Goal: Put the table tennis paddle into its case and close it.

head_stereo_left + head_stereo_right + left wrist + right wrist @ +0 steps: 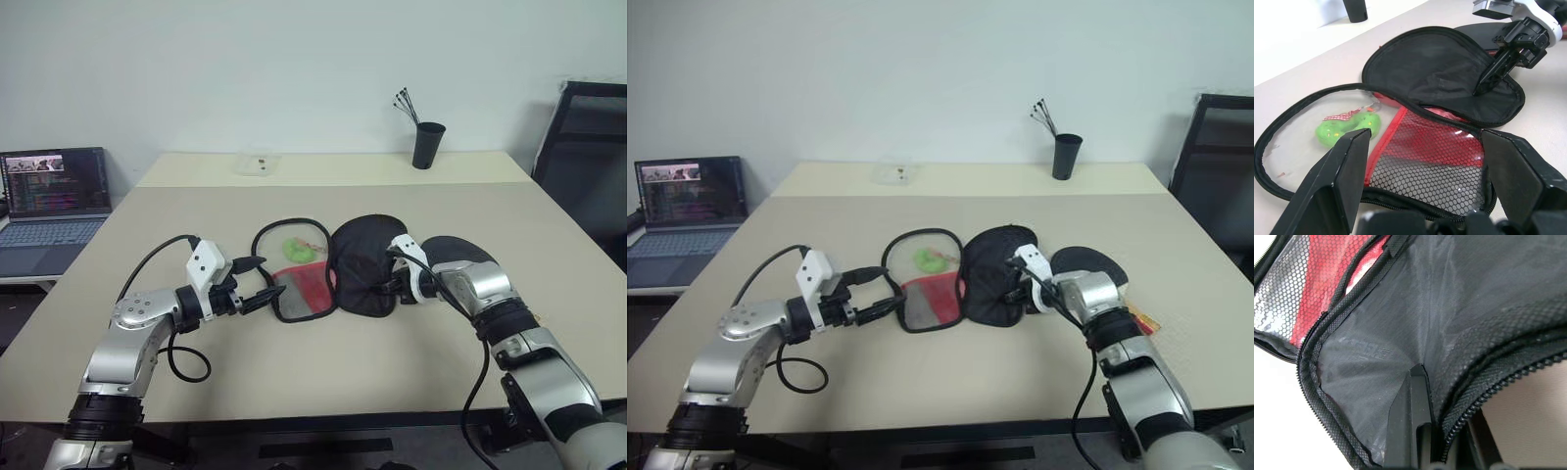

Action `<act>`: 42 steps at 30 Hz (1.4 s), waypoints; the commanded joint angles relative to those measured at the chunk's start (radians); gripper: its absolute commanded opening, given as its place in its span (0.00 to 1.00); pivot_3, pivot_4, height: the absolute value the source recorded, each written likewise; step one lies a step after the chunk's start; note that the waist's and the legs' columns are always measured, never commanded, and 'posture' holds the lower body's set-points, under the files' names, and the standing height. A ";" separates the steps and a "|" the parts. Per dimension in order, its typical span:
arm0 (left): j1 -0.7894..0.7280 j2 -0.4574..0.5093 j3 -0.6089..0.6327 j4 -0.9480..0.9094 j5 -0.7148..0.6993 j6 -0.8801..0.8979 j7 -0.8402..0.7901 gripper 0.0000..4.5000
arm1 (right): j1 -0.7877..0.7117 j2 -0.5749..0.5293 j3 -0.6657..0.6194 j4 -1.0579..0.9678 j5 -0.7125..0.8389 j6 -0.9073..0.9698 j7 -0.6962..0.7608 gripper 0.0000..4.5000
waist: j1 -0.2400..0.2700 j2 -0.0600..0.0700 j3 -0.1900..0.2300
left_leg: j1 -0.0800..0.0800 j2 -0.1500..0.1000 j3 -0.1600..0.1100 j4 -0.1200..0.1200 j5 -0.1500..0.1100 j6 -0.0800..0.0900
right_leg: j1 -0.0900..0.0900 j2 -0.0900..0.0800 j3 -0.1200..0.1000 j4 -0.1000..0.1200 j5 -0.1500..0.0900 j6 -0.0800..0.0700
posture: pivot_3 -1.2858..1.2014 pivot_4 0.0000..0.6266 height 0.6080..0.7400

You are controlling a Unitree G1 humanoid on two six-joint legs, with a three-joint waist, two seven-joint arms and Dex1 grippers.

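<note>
On the table (294,382), the case (364,262) is lying unzipped, its flaps spread — the right gripper (1488,84), fingers pressed together, is touching its black flap; the left gripper (263,284) is hovering spread beside it, the paddle (453,250) lying just behind the right arm.

Cases: one (333,264), lying open
Paddles: one (1087,262), just beside the case
Green objects: one (1347,127), inside the case
Cups: one (427,145)
Laptops: one (49,211)
Claws: two, left (260,284) and right (1488,81)

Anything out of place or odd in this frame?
A small green object lies inside the open case, behind its clear panel. The table tennis paddle lies outside it, by the right gripper, which is shut on the case's black flap.
</note>
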 commanded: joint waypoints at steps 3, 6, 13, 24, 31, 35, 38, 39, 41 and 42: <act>-0.023 0.002 0.000 -0.027 0.006 -0.017 0.002 0.87 | -0.036 -0.032 -0.027 0.013 -0.030 -0.011 0.025 0.01 | 0.001 0.000 0.000 | 0.000 0.000 0.000 0.000 0.000 0.000 | 0.000 0.000 0.000 0.000 0.000 0.000 | 0.52 0.24 1.00; -0.033 -0.003 -0.007 -0.020 0.009 -0.019 0.000 0.87 | -0.028 -0.037 -0.043 -0.004 -0.034 -0.007 0.019 0.10 | 0.001 0.000 0.000 | 0.000 0.000 0.000 0.000 0.000 0.000 | 0.000 0.000 0.000 0.000 0.000 0.000 | 0.52 0.24 1.00; -0.057 -0.027 -0.025 -0.009 0.020 -0.025 -0.003 0.87 | 0.017 -0.072 -0.063 -0.101 -0.058 -0.025 -0.015 0.60 | 0.002 0.000 0.000 | 0.000 0.000 0.000 0.000 0.000 0.000 | 0.000 0.000 0.000 0.001 0.000 0.000 | 0.52 0.24 1.00; -0.096 -0.062 -0.050 0.018 0.033 -0.045 -0.017 0.87 | 0.151 -0.229 -0.232 -0.427 0.048 0.056 0.023 0.99 | 0.002 0.000 0.000 | 0.000 0.000 0.002 0.000 0.000 0.000 | -0.001 0.000 0.002 0.001 0.000 0.000 | 0.52 0.24 1.00; -0.137 -0.076 -0.065 0.059 0.040 -0.061 -0.043 0.87 | 0.287 -0.367 -0.340 -0.417 0.040 0.017 0.001 0.99 | 0.003 0.000 0.000 | 0.000 -0.001 0.004 0.000 0.000 0.000 | -0.001 0.000 0.003 0.001 0.000 0.000 | 0.52 0.24 1.00; -0.158 -0.084 -0.076 0.085 0.047 -0.076 -0.059 0.87 | 0.327 -0.413 -0.344 -0.310 0.005 -0.056 -0.008 0.99 | 0.002 -0.001 0.000 | 0.001 -0.001 0.007 0.000 0.000 0.000 | -0.001 0.000 0.006 0.001 0.000 0.000 | 0.52 0.24 1.00; -0.172 -0.088 -0.083 0.100 0.051 -0.083 -0.065 0.87 | 0.346 -0.442 -0.320 -0.237 -0.022 -0.114 0.019 0.99 | 0.000 -0.001 0.001 | 0.002 -0.001 0.009 0.000 0.000 0.001 | -0.001 0.000 0.008 0.001 0.000 0.001 | 0.52 0.24 1.00; -0.174 -0.089 -0.083 0.103 0.052 -0.085 -0.067 0.87 | 0.345 -0.444 -0.316 -0.222 -0.027 -0.128 0.023 0.99 | -0.002 -0.001 0.001 | 0.003 -0.001 0.010 0.000 -0.001 0.001 | -0.002 0.001 0.010 0.001 0.000 0.001 | 0.52 0.24 1.00; -0.178 -0.089 -0.082 0.108 0.055 -0.088 -0.073 0.87 | 0.338 -0.443 -0.306 -0.183 -0.042 -0.155 0.026 0.99 | -0.004 -0.001 0.001 | 0.003 -0.001 0.011 0.000 -0.001 0.001 | -0.003 0.001 0.011 0.002 0.000 0.001 | 0.52 0.24 1.00; -0.181 -0.088 -0.081 0.111 0.056 -0.089 -0.075 0.87 | 0.332 -0.438 -0.297 -0.153 -0.055 -0.174 0.026 0.99 | -0.005 -0.001 0.001 | 0.003 -0.001 0.011 0.000 -0.001 0.001 | -0.003 0.001 0.012 0.002 0.000 0.001 | 0.52 0.24 1.00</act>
